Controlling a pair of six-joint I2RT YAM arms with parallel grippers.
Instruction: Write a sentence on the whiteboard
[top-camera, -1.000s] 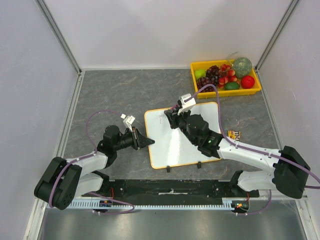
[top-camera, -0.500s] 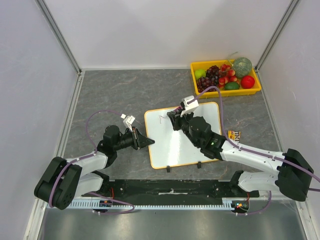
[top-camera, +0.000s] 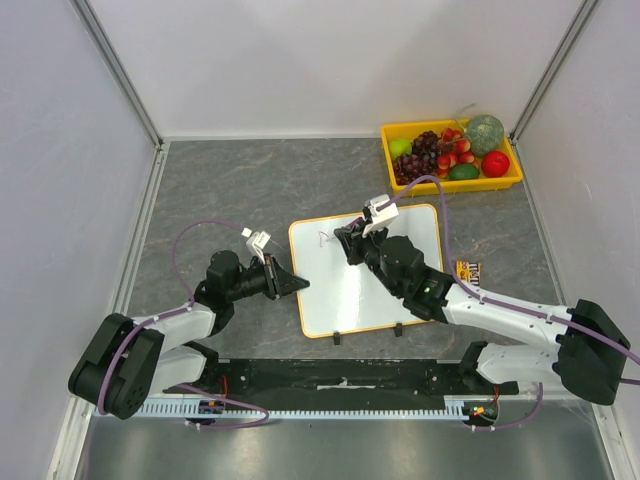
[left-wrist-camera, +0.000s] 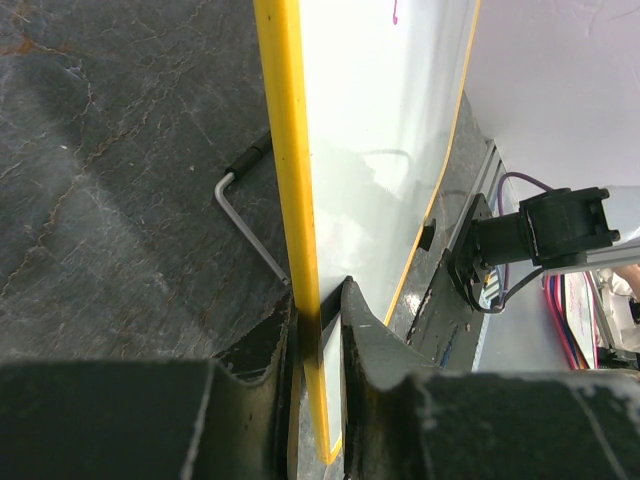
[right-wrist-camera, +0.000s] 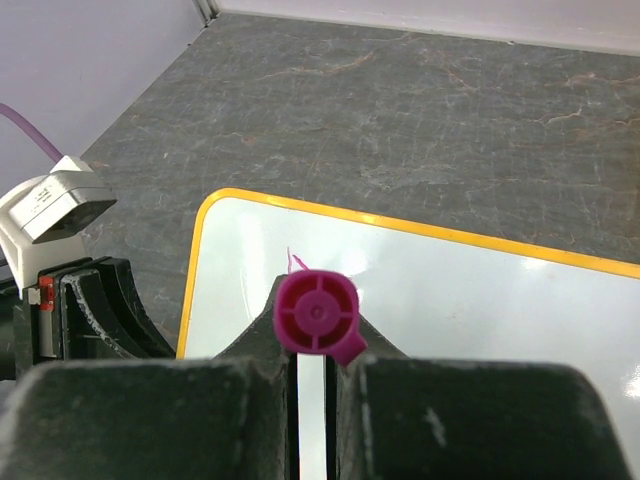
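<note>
Board pinched at one edge, marker over its far corner — one small magenta stroke on the white.

The whiteboard (top-camera: 375, 290) lies near the middle of the grey table (top-camera: 250, 190), its two black feet at its 6 o'clock edge. The left gripper (top-camera: 298, 284) pinches the board's frame at the 9 o'clock edge, one finger on each face. The right gripper (top-camera: 350, 240) is pressed together on a magenta marker (right-wrist-camera: 317, 318) over the board's 11 o'clock corner, just beside a short magenta mark (right-wrist-camera: 296, 262) — whether the tip touches the surface cannot be told. A bent metal leg of the board's stand shows beneath it just beside the pinched edge. The yellow tray (top-camera: 450, 184) of fruit sits at the table's 1 o'clock corner, and a small packet (top-camera: 470, 268) lies off the board's 3 o'clock edge, apart from it.
</note>
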